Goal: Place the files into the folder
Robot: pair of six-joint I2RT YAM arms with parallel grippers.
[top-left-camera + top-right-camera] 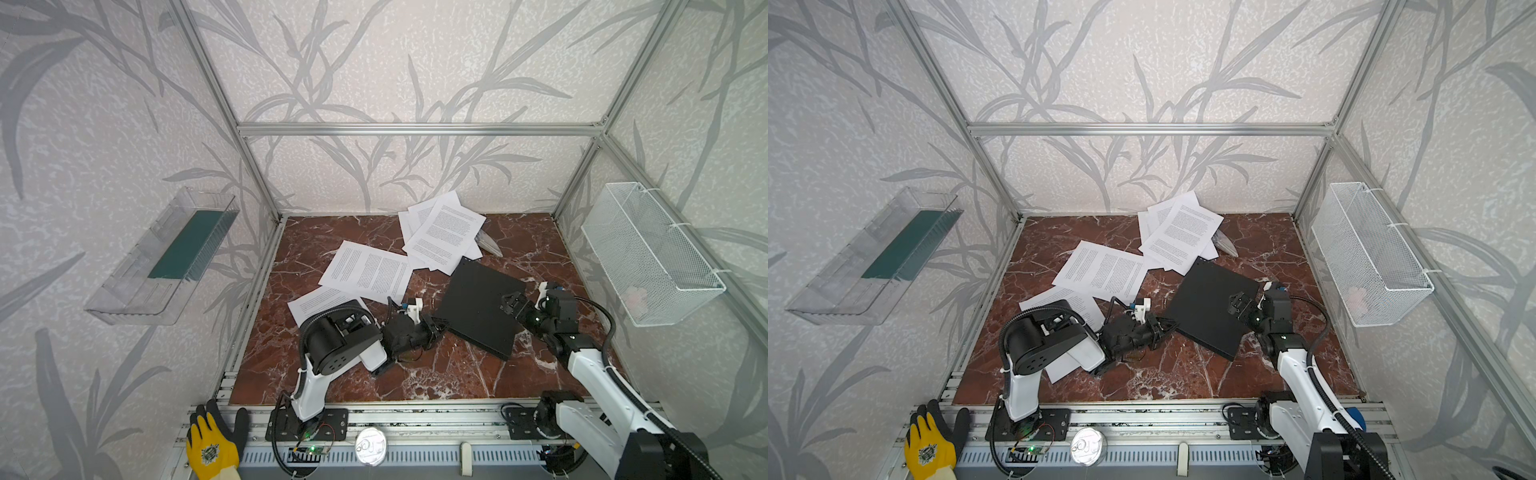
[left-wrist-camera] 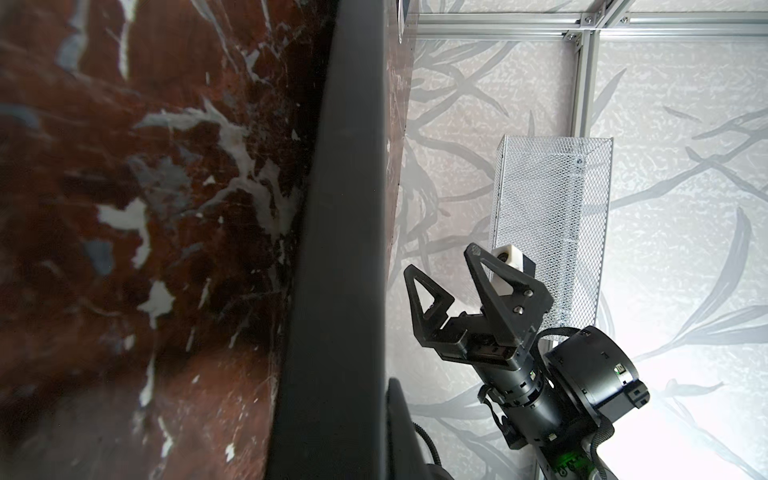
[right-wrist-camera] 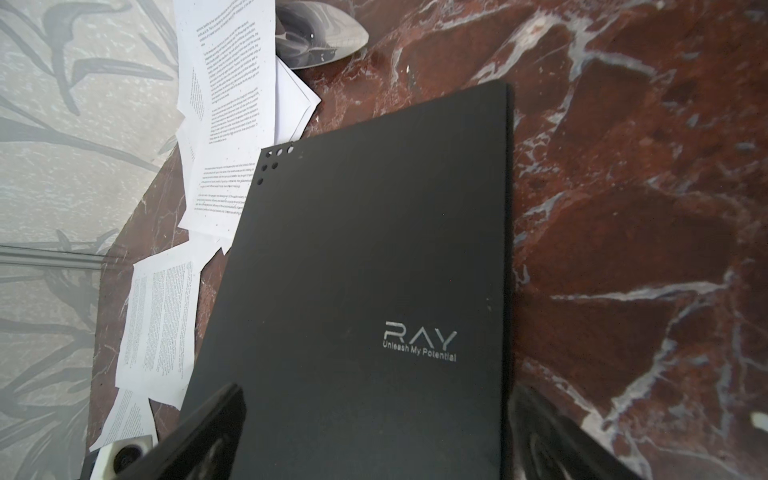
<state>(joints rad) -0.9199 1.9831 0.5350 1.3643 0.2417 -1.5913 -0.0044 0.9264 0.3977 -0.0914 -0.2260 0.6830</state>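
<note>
- The left gripper [image 1: 438,326] was shut at the near-left edge of the thin matte-black rectangular folder [image 1: 473,299]; a grip could not be told.
- The right gripper [image 1: 508,305] hung wide open above its right part.
- Loose white printed paper files [image 1: 370,272] lay scattered left and far of it.

We log the folder [image 3: 353,270] as matt black and smooth. Files [image 1: 368,272]: thin white paper, matt, with black print. Tabletop [image 1: 436,374]: red-brown marble look with white veins, polished and glossy. Basket [image 1: 648,253]: white-coated wire mesh. Wall tray [image 1: 120,286]: clear hard plastic, ribbed. Frame bars [image 1: 415,129]: brushed aluminium. Wallpaper [image 1: 374,62]: rough, textured. Right gripper [image 2: 441,259]: matt black plastic. Glove [image 1: 212,444]: matt yellow and black, and we read it as knit.
</note>
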